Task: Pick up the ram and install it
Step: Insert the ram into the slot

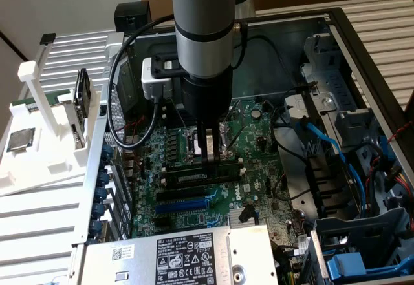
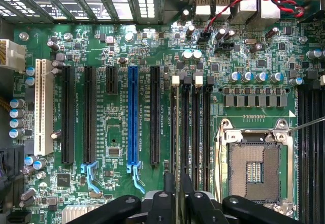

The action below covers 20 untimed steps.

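Note:
My gripper [image 1: 210, 158] reaches straight down into the open computer case, over the memory slots [image 1: 194, 180] of the green motherboard [image 1: 174, 207]. Its fingers are shut on a thin dark strip, the ram [image 1: 186, 169], seen edge-on and lying along one slot. In the wrist view the gripper [image 2: 177, 206] has its black fingertips [image 2: 163, 206] pressed either side of the ram's narrow top edge [image 2: 176, 132]. That edge runs in line with the slot next to the black expansion slot [image 2: 155, 115]. I cannot tell how deep the ram sits.
The empty processor socket [image 2: 254, 170] lies beside the memory slots [image 2: 196, 132]. Blue and black cables [image 1: 323, 146] and drive bays [image 1: 362, 233] crowd the exterior view's right. A silver power supply [image 1: 174, 256] is at the front. A white rack [image 1: 45, 123] holding a silver processor chip [image 1: 19, 139] stands at the exterior view's left.

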Each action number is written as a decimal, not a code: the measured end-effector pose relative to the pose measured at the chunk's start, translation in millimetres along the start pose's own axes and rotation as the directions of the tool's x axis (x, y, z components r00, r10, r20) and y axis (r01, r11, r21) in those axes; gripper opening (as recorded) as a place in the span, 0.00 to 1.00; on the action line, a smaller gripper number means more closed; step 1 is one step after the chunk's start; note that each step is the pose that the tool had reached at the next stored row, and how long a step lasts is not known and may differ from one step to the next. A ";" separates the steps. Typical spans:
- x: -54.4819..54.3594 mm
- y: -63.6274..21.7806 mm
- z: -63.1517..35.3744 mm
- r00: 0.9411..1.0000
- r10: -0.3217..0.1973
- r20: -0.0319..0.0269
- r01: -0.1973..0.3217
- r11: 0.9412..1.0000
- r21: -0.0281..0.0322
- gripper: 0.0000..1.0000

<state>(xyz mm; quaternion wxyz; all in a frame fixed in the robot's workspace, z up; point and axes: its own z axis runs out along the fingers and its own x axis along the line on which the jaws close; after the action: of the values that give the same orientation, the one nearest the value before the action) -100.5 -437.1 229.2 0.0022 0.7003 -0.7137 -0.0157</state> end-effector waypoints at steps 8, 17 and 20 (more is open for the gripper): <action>0.0 0.0 0.0 1.000 0.000 0.000 0.000 1.000 0.000 0.22; 0.0 0.1 -1.9 1.000 0.000 0.000 0.000 1.000 0.000 0.22; -0.1 0.1 -4.9 1.000 0.000 0.000 0.000 1.000 0.000 0.22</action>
<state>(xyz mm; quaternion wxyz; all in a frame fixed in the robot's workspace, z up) -100.5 -437.1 234.1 0.0022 0.7003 -0.7137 -0.0157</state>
